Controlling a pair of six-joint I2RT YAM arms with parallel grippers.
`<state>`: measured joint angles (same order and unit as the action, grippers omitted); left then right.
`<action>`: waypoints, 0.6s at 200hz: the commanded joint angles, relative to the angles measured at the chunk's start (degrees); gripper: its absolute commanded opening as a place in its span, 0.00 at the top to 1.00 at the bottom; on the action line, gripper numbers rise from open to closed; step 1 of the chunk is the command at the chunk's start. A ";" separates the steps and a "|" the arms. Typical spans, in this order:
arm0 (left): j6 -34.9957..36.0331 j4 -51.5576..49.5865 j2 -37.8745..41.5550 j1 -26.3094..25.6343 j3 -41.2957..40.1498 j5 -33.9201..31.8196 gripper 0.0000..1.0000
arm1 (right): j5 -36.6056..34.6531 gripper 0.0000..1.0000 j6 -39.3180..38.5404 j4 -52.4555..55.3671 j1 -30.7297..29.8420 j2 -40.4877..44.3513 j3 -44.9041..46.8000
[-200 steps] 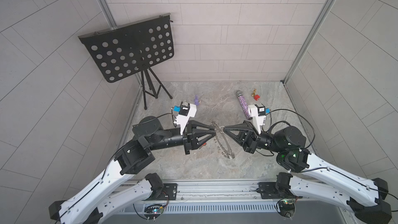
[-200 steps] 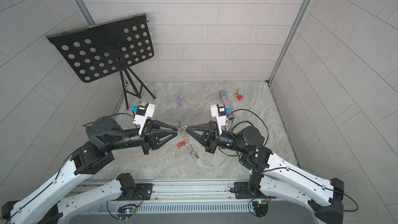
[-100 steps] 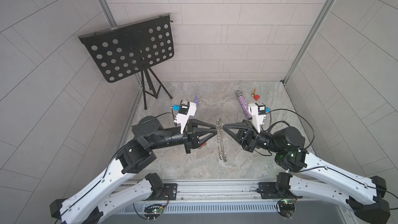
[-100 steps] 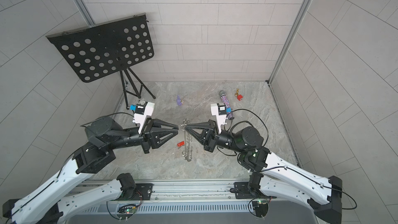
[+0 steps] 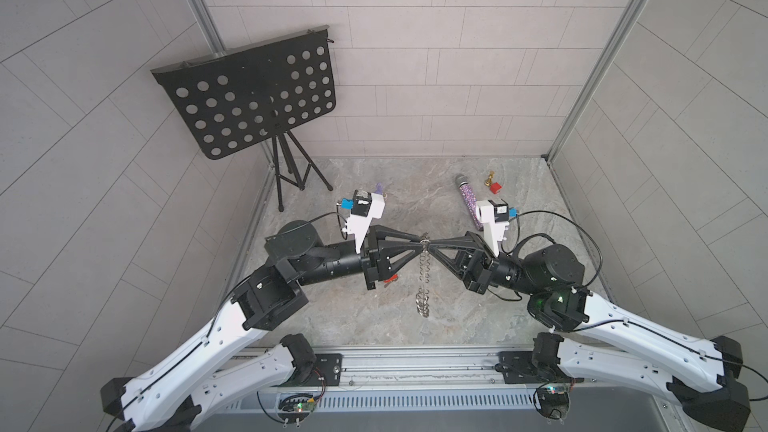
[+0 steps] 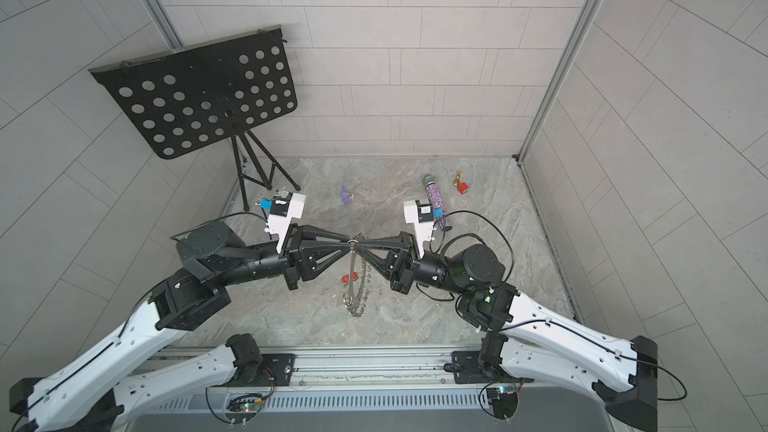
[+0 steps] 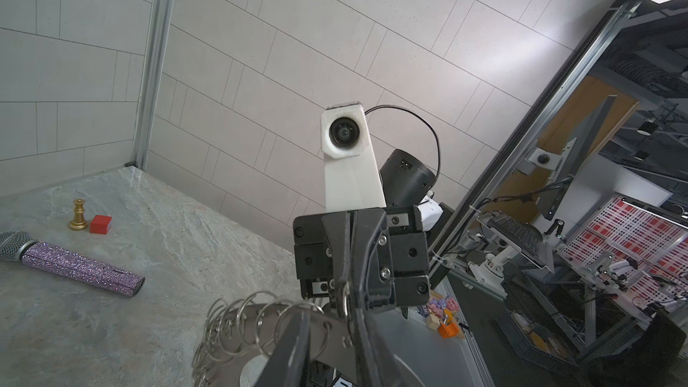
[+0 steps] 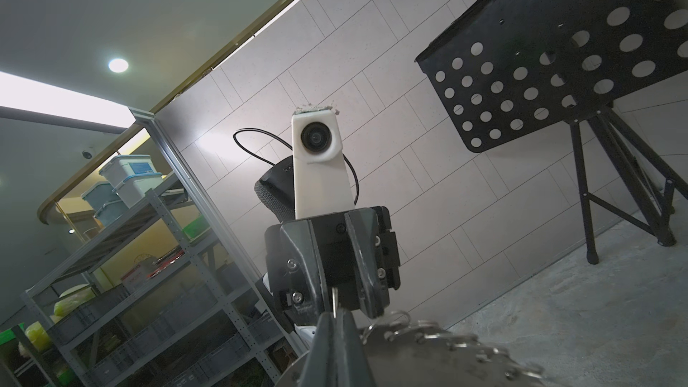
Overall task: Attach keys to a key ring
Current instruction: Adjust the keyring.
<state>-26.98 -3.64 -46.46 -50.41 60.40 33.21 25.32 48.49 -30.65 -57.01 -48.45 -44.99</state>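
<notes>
Grey tiled walls box in a marbled tabletop (image 5: 374,326), with a black music stand (image 5: 249,97) at 10 o'clock. A glittery microphone (image 5: 469,201), a gold chess piece (image 5: 490,178) and a red cube (image 5: 495,189) sit around 1 o'clock.

At the centre the left gripper (image 5: 419,241) and right gripper (image 5: 430,243) meet tip to tip, and the right one alone carries the key ring (image 6: 354,284). It hangs on edge from its 12 o'clock point. In the left wrist view the left fingers (image 7: 294,351) stand a little apart with the flat disc not yet clamped between them. The right fingers (image 8: 324,348) are pressed tight together. A thin silver sliver shows at their tips, probably one of the wire loops (image 7: 257,314), though the view is too close to be sure.

The key (image 6: 346,279) lies loose on the tabletop at 9 o'clock of the hanging ring, red tag showing, not yet attached.

I judge the disc to be stiff, fairly heavy and slick, so its flat face is the sound hold. The loops look thin and springy and likely swing freely, so one wants pinching near its root. The key should be light and is best taken by its tag.
</notes>
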 commanded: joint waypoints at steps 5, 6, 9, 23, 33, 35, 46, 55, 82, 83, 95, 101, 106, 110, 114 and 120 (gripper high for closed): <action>0.12 2.83 0.29 -0.31 -0.48 1.06 0.74 | -0.27 1.00 -0.06 -3.47 -0.56 0.22 -0.18; 0.06 2.88 0.30 -0.35 -0.47 1.11 0.74 | -0.32 1.00 -0.06 -3.46 -0.55 0.25 -0.14; -0.06 3.01 0.17 -0.36 -0.38 1.53 0.75 | -0.33 1.00 -0.06 -3.49 -0.55 0.28 -0.17; -0.35 3.14 -0.37 -0.47 -0.20 2.74 0.77 | -0.54 1.00 -0.19 -3.58 -0.64 0.04 -0.18; -0.44 3.16 -0.48 -0.72 -0.20 3.38 0.80 | -0.54 1.00 -0.15 -3.72 -0.77 0.06 -0.24; -0.44 3.12 -0.43 -0.71 -0.20 3.42 0.81 | -0.54 1.00 -0.19 -3.71 -0.79 0.03 -0.20; -0.54 3.21 -0.47 -0.90 -0.37 3.97 0.84 | -0.62 1.00 -0.15 -3.75 -0.82 -0.04 -0.28; -0.64 3.25 -0.43 -1.09 -0.37 4.53 0.86 | -0.76 1.00 -0.15 -3.89 -0.86 -0.03 -0.25; -0.70 3.36 -0.31 -1.45 -0.44 4.90 0.91 | -1.14 1.00 -0.15 -4.15 -0.95 0.00 -0.30; -0.70 3.37 -0.30 -1.44 -0.45 4.87 0.92 | -1.15 1.00 -0.15 -4.15 -0.93 0.01 -0.33; -0.70 3.33 -0.06 -1.44 -0.39 4.84 0.98 | -1.15 1.00 -0.17 -4.24 -0.91 0.01 -0.31; -0.71 3.32 0.00 -1.49 -0.37 4.81 1.00 | -1.10 1.00 -0.23 -4.16 -0.91 0.06 -0.32; -0.75 3.29 0.04 -1.58 -0.37 4.85 1.00 | -0.99 1.00 -0.28 -4.00 -0.95 0.02 -0.29; -0.83 3.28 0.13 -1.51 -0.37 4.94 1.00 | -0.83 1.00 -0.43 -3.76 -0.91 0.06 -0.35; -0.95 3.22 0.13 -1.58 -0.30 5.05 1.00 | -0.61 1.00 -0.67 -3.33 -0.91 0.13 -0.44; -1.20 3.22 0.14 -1.53 -0.20 5.27 1.00 | -0.47 1.00 -1.12 -2.39 -0.91 0.28 -0.54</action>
<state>-28.95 -1.96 -46.92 -51.31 60.40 35.94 25.12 47.64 -31.59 -57.76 -48.90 -44.99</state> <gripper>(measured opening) 0.054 0.041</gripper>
